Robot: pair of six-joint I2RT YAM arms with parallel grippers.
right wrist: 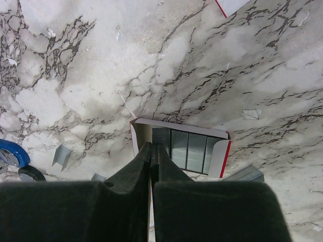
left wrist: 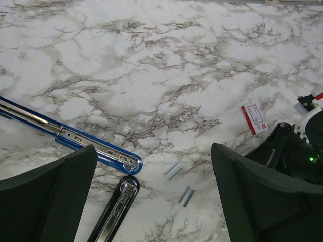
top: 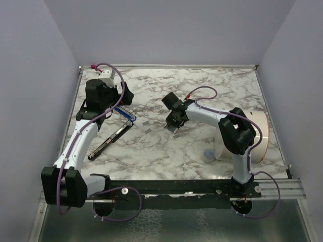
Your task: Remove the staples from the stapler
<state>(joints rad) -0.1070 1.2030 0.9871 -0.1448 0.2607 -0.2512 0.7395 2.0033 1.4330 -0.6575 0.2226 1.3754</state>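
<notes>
The stapler lies swung open on the marble at the left: a blue arm with a silvery rail (left wrist: 75, 138) (top: 124, 113) and a black arm with a silvery rail (left wrist: 115, 209) (top: 108, 140). Two short strips of staples (left wrist: 173, 171) (top: 144, 121) lie loose just right of it. My left gripper (left wrist: 154, 148) (top: 125, 96) hovers open above the stapler's tips and the strips, holding nothing. My right gripper (right wrist: 153, 146) (top: 171, 122) is shut with nothing visible between its fingers. Its tips are over the left end of an open white-and-red box of staples (right wrist: 222, 151).
Another grey strip (right wrist: 245, 174) lies beside the box. A small white piece with red marks (left wrist: 254, 118) lies near the right arm. A large cream-white bin and a small clear cap (top: 208, 156) sit at the right. Walls enclose the table.
</notes>
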